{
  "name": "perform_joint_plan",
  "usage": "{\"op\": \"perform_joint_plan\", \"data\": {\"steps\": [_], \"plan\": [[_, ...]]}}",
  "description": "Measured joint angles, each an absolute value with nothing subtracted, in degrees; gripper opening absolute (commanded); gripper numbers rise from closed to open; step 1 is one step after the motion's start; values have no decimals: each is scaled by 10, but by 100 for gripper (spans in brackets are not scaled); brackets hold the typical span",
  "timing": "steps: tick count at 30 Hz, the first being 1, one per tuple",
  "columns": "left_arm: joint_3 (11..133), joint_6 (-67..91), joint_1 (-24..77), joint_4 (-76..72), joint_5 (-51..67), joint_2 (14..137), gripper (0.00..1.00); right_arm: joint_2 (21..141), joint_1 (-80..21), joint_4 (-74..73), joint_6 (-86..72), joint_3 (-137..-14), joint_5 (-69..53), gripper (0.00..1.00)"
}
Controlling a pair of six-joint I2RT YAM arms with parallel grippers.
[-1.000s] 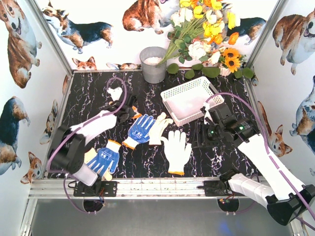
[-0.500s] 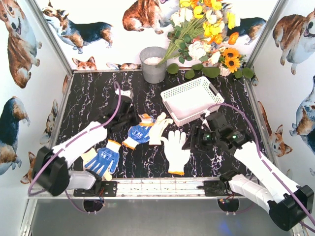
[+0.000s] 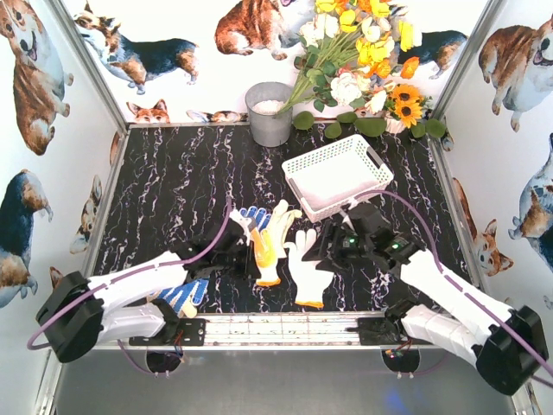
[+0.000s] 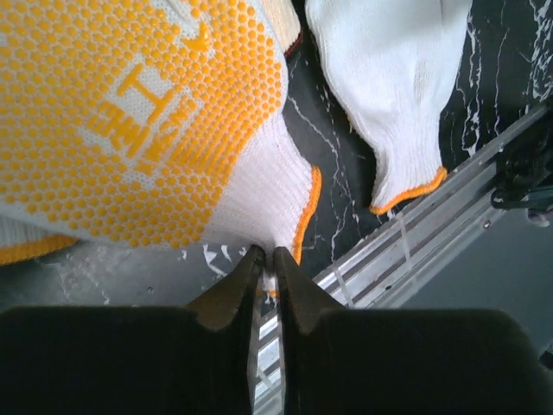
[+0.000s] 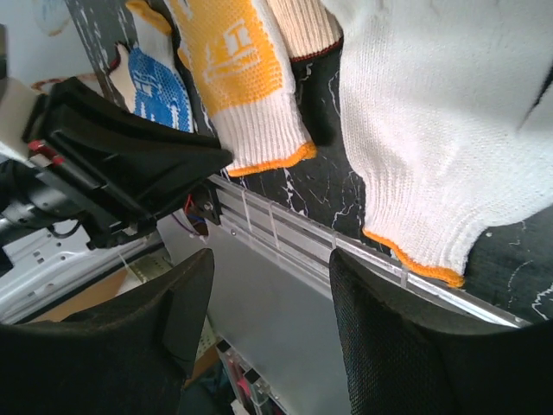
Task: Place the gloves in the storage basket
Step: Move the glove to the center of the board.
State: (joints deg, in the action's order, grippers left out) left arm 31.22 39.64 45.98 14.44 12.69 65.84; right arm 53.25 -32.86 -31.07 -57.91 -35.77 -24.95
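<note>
While the left arm (image 3: pixel 138 285) has folded back toward the near rail (image 3: pixel 285 327), the left gripper (image 4: pixel 263 258), pinched shut on the cuff of the yellow glove (image 3: pixel 264 249), brings it no nearer the storage basket (image 3: pixel 346 197), which stands well apart; the right gripper (image 3: pixel 333 251), jaws spreading, stoops low over the white glove (image 3: pixel 308 266).

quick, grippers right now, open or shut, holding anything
left gripper: shut, pinching the yellow glove by its cuff
right gripper: open, empty, by the white glove
</note>
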Motion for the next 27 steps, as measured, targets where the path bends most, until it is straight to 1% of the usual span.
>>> {"op": "perform_joint_plan", "data": {"steps": [1, 3, 5, 6, 9, 12, 15, 20, 23, 27], "plan": [[312, 398, 466, 152, 122, 650, 44, 540, -340, -304, -586, -358, -246, 59], [315, 403, 474, 184, 94, 622, 64, 557, -361, -291, -599, -358, -238, 57], [324, 409, 475, 223, 60, 588, 80, 573, -384, -279, -609, -358, -222, 55], [331, 417, 475, 242, 36, 570, 84, 581, -396, -274, -613, -358, -213, 54], [355, 441, 472, 285, -30, 535, 88, 612, -430, -270, -618, -368, -180, 52], [369, 459, 459, 305, -78, 529, 89, 647, -452, -267, -616, -390, -153, 51], [369, 463, 426, 311, -95, 544, 87, 687, -463, -251, -612, -408, -135, 51], [369, 455, 350, 297, -89, 587, 86, 738, -470, -225, -599, -415, -126, 51], [362, 449, 305, 262, -59, 604, 84, 765, -472, -215, -590, -421, -126, 52], [326, 448, 244, 193, 2, 625, 83, 795, -473, -195, -580, -429, -130, 52]]}}
